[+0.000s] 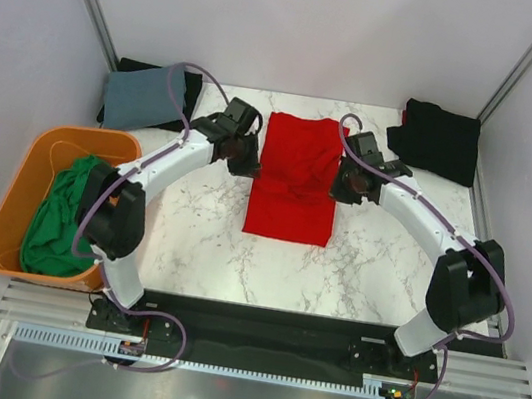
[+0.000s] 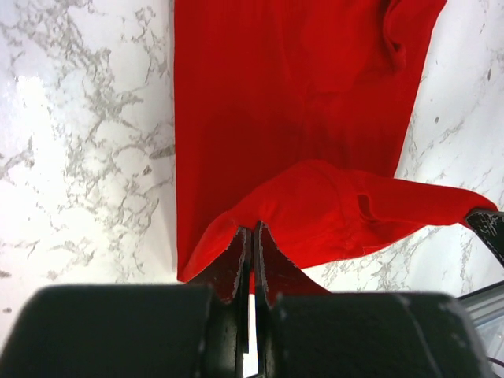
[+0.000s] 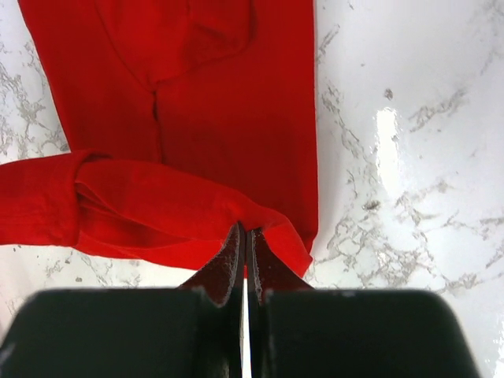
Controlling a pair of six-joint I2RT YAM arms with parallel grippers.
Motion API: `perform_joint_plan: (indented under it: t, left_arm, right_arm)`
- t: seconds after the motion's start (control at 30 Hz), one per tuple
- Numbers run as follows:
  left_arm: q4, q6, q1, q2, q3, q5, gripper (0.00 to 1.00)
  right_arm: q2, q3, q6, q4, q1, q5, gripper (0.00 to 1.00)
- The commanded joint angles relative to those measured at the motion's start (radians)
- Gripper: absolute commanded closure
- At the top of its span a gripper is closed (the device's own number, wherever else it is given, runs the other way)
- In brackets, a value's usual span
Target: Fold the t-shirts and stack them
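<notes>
A red t-shirt (image 1: pixel 296 179) lies in a long folded strip in the middle of the marble table. My left gripper (image 1: pixel 243 158) is shut on its left edge and my right gripper (image 1: pixel 347 184) is shut on its right edge. Both hold the near hem lifted and doubled over the rest of the shirt. The left wrist view shows the pinched red fold (image 2: pixel 315 209) at my left gripper (image 2: pixel 252 230). The right wrist view shows the lifted fold (image 3: pixel 157 209) at my right gripper (image 3: pixel 245 230).
An orange basket (image 1: pixel 19 191) at the left holds a green t-shirt (image 1: pixel 61 213). A folded grey-blue shirt (image 1: pixel 144 96) on a black one lies at the back left. A black garment (image 1: pixel 440 139) lies at the back right. Grey walls enclose the table.
</notes>
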Motion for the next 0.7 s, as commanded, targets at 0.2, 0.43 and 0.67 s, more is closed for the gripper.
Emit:
perform_joint_plan:
  t: [0.2,0.43,0.67]
  left_arm:
    - [0.010,0.068,0.050,0.200,0.156,0.073,0.98]
    - [-0.147,0.065,0.132,0.447,0.451,0.235,0.69]
    - [-0.394,0.065,0.194,0.535,0.828,0.246,0.53]
  right_arm:
    - [0.155,0.116,-0.060,0.052,-0.061,-0.055,1.00]
    - [0.385,0.351,-0.089,0.020,-0.129,-0.111,0.60]
    - [0.360,0.443,-0.127,-0.063,-0.173,-0.147,0.38]
